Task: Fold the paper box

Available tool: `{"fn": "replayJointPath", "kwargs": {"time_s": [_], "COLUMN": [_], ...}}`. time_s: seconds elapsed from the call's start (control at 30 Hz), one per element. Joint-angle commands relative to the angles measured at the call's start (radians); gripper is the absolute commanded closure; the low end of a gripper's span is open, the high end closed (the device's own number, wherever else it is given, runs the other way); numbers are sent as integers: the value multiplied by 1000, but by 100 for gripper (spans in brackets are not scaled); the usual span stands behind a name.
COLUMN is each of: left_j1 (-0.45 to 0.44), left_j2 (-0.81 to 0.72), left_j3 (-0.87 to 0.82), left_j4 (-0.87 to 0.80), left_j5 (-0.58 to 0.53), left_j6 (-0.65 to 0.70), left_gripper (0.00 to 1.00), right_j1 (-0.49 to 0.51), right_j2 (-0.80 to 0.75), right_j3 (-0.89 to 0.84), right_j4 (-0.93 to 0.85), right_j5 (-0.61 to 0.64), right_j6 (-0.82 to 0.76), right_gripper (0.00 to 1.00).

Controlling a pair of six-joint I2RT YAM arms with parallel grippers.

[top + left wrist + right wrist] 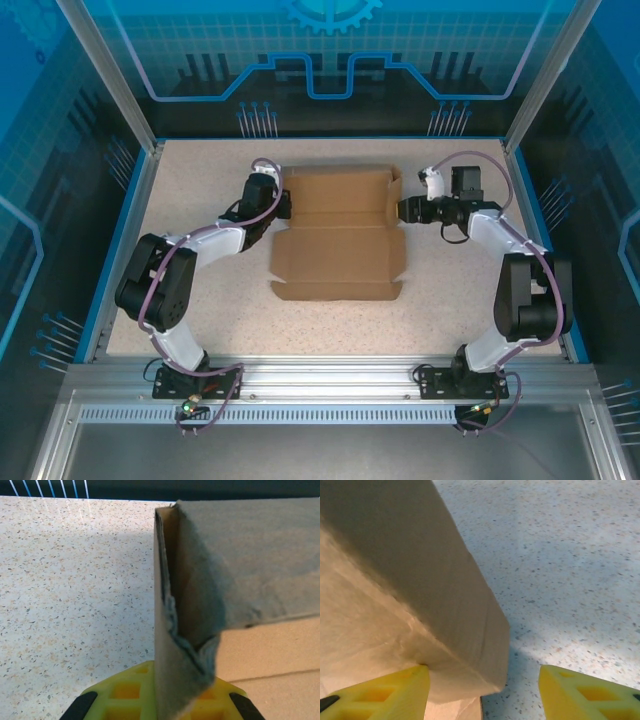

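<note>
On tabletop (pixel 450 300): paper box (pixel 340 245). Left-edge flap pinched upright between closed left fingers (pixel 125 692). Right fingers (pixel 590 692) spread apart; box corner seen between them.

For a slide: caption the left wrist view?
Left end effector pinching an upright flap of the paper box on the table.

Black-and-white arms (pixel 185 345), purple cables (pixel 279 183), yellow fingers (pixel 580 692)

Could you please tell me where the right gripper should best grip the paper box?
Probably the raised flap at the right end of the paper box, approached from the right: it stands up thin-edged, and the open right gripper partly straddles its corner.
</note>
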Motion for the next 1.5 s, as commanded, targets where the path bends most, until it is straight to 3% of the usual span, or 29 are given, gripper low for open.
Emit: {"fn": "replayJointPath", "kwargs": {"time_s": [0.0, 0.4, 0.57, 1.03, 1.33, 1.47], "left_j1": [-5, -6, -5, -8, -9, -9], "left_j2": [-35, -34, -38, -39, -39, -37], "left_j3": [-3, -1, -1, 5, 5, 4], "left_j4": [21, 19, 14, 10, 7, 8], "left_j5": [33, 46, 55, 78, 82, 84], "left_j6": [-13, -16, -17, -30, -34, -35], "left_gripper": [100, 100, 100, 100, 100, 100], "right_j1": [18, 53, 90, 237, 331, 355], "right_j2": [-24, 11, 18, 80, 168, 188], "right_j3": [25, 64, 61, 51, 108, 140], "right_j4": [16, 88, 166, 296, 228, 185], "right_j5": [-61, -53, 21, 547, 989, 1091], "right_j6": [-51, -79, -105, -35, 102, 149], "right_gripper": [40, 44, 49, 69, 74, 75]}}
